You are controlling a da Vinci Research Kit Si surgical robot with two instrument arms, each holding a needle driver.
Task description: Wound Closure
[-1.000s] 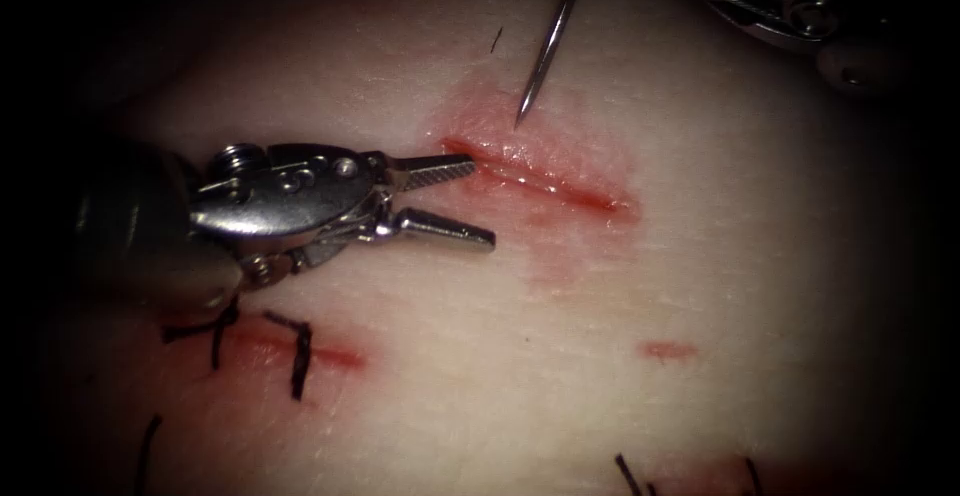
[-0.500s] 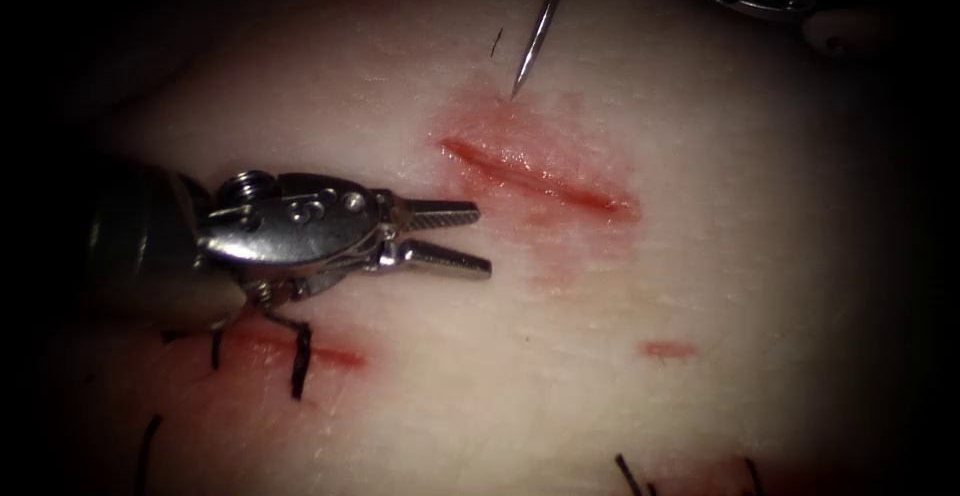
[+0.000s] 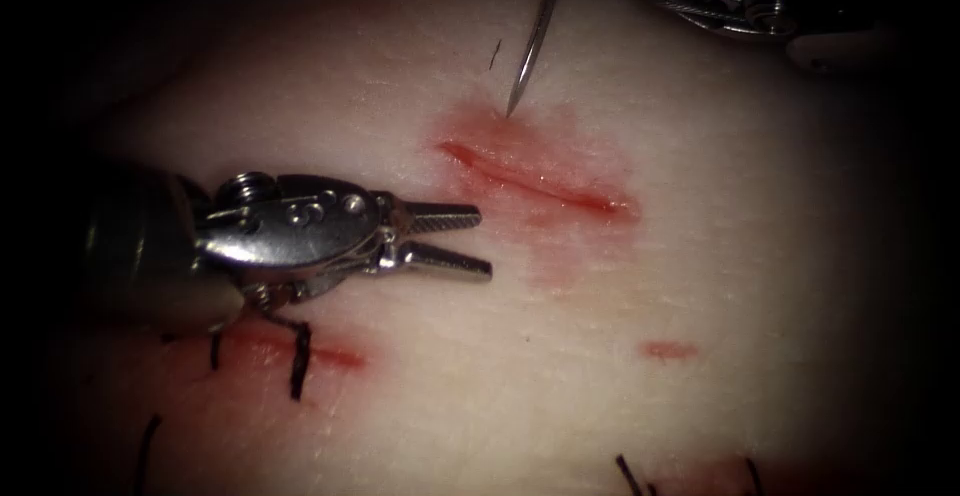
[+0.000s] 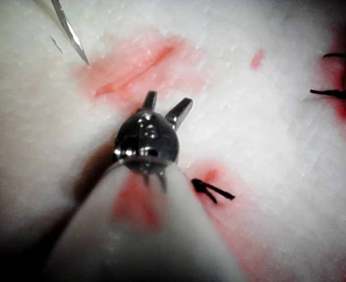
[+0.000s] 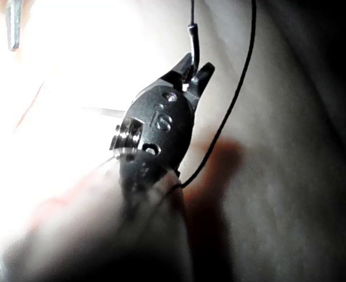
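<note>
The needle (image 3: 530, 51), clamped near its thread end by the right gripper (image 5: 194, 70), is poised above the cut's (image 3: 535, 178) upper-left end, not in the tissue (image 3: 720, 286); a perpendicular entry seems advisable, while the left gripper (image 3: 447, 240) is held open, empty, lower left.

Glossy metal needle (image 3: 530, 51) (moist, matt tissue (image 3: 700, 256))

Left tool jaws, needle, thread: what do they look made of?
Left arm's silver wristed tool: polished metal by its glints, jaws open, serrated, holding nothing. Thin curved needle: bright steel-like, tip above the tissue beside the red cut, swaged end held by the right tool. Thin black thread: matte, probably synthetic or silk.
</note>
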